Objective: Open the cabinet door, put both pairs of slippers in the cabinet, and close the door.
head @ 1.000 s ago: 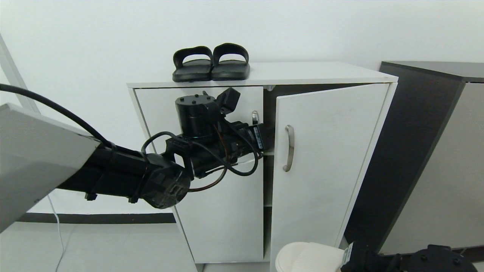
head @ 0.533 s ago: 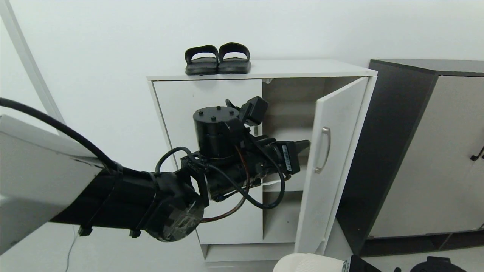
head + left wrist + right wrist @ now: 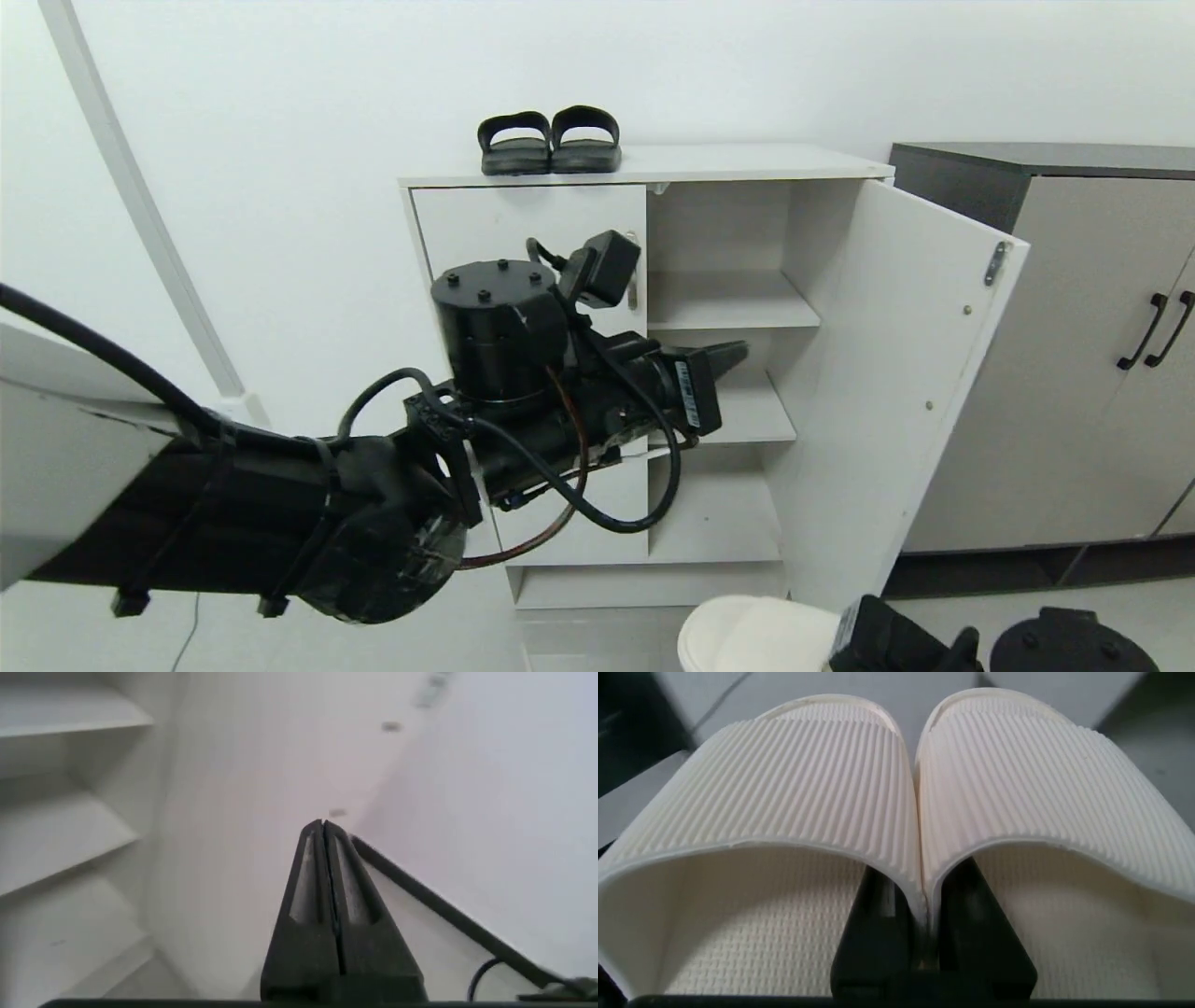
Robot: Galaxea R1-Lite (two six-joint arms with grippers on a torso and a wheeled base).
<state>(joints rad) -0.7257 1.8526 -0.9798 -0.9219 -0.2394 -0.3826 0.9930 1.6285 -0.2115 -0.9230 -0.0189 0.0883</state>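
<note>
1. Handling the white slippers [image 3: 822, 793]: judged light, with soft ribbed foam that flexes under load. The right gripper [image 3: 924, 952] is clamped on the two inner strap walls, pressed together. The hold looks sound.
2. Black slippers [image 3: 549, 142]: these sit side by side on the cabinet top [image 3: 747, 163], toward its left edge. They are likely rubbery, light and not fragile. Take hold across the adjoining straps.
3. Left gripper [image 3: 323, 873]: the fingers are pressed fully together and hold nothing. It sits in front of the open compartment.
4. Clearance: the right door [image 3: 896, 392] stands wide open, and each shelf [image 3: 738, 418] appears to offer room for a pair. Watch the shelf front edges, the door's free edge and the left arm across the opening.
</note>
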